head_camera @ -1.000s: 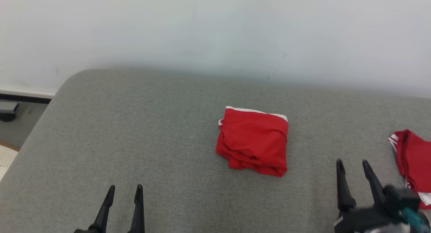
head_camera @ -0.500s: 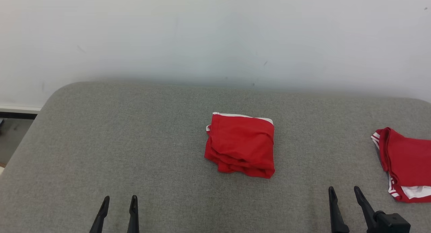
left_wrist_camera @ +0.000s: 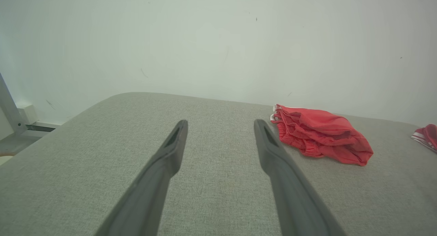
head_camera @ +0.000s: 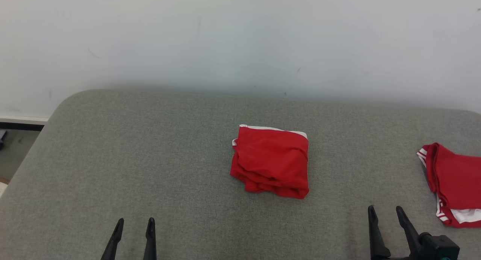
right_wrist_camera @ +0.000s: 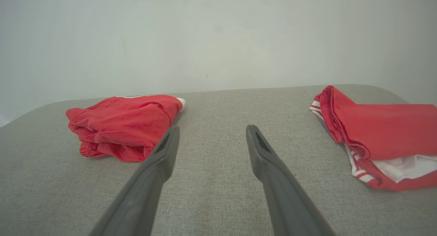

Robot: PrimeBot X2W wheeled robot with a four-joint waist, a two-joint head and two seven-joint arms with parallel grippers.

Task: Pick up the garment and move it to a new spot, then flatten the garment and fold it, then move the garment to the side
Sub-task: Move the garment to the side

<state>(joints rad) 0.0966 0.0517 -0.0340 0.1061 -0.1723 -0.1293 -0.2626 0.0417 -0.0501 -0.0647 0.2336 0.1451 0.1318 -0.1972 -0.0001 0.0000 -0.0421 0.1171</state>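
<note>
The red garment (head_camera: pixel 270 160), folded into a compact, slightly rumpled square with white trim along its far edge, lies flat near the middle of the grey upholstered surface (head_camera: pixel 150 158), its stacked layers facing the robot

No readable text, label or number appears anywhere.

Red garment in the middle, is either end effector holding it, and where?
Nothing held: left end effector and right end effector stand open, clear of the garment.
</note>
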